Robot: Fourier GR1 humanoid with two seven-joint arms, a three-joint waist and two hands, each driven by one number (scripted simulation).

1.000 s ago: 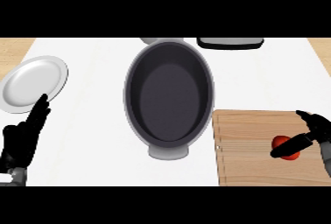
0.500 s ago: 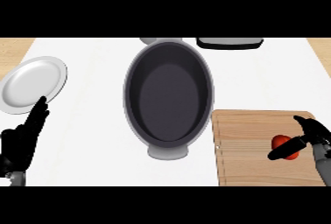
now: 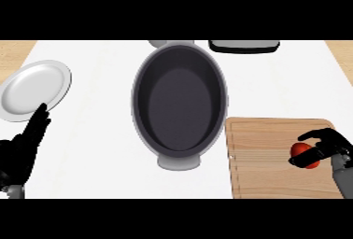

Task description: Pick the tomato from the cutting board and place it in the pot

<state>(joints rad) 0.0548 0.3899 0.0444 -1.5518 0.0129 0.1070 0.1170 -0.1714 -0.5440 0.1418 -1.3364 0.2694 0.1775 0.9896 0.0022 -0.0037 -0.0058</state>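
Note:
A red tomato (image 3: 301, 151) lies on the wooden cutting board (image 3: 265, 158) at the lower right. My right hand (image 3: 324, 145) is curled round it from the right, fingers over the top and thumb below, so only part of the red shows. The large dark oval pot (image 3: 180, 102) stands in the middle of the white counter, left of the board, with nothing inside. At the lower left my left hand (image 3: 24, 149) rests open, fingers pointing up, just below the plate.
A white plate (image 3: 31, 88) lies at the far left. A dark tray (image 3: 244, 46) sits at the back edge, right of the pot's far handle. The pot's near handle (image 3: 179, 163) points toward me. Wooden counter shows at both upper corners.
My right hand has closed in on the tomato, its fingers curling tighter round it and covering more of it. The left hand has barely shifted.

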